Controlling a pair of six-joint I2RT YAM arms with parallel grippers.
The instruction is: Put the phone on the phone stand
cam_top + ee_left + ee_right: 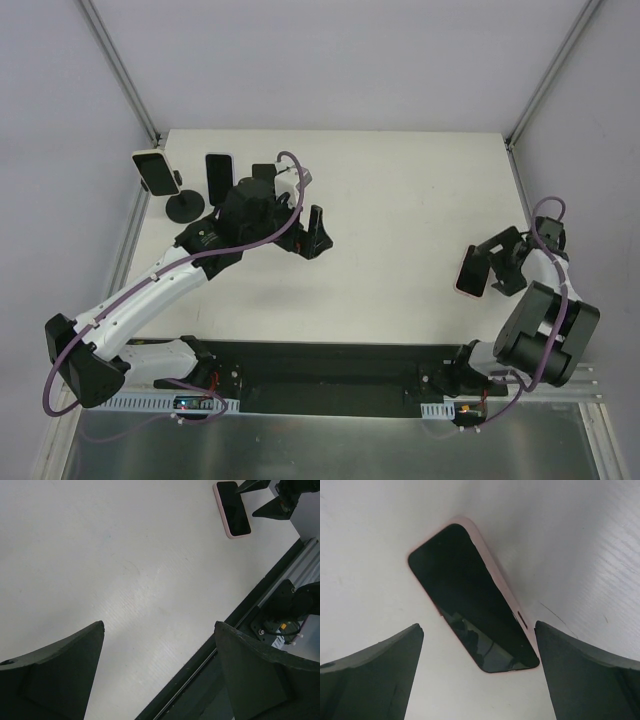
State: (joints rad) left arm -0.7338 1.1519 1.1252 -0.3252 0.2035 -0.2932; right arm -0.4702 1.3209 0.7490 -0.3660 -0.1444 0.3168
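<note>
At the right, the slim rectangular phone [470, 600] wears a pale pink case around a glossy black screen. The flat tabletop [400, 190] is plain matte white. Far left, the round-based phone stand [185, 207] is black. White-and-black arms [150, 290] carry purple cables [289, 154].

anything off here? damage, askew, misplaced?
Nothing damaged or spilled. The pink phone lies flat, screen up, near the right edge of the table, below the open right gripper. The stand in the far-left corner appears to carry another phone already.
</note>
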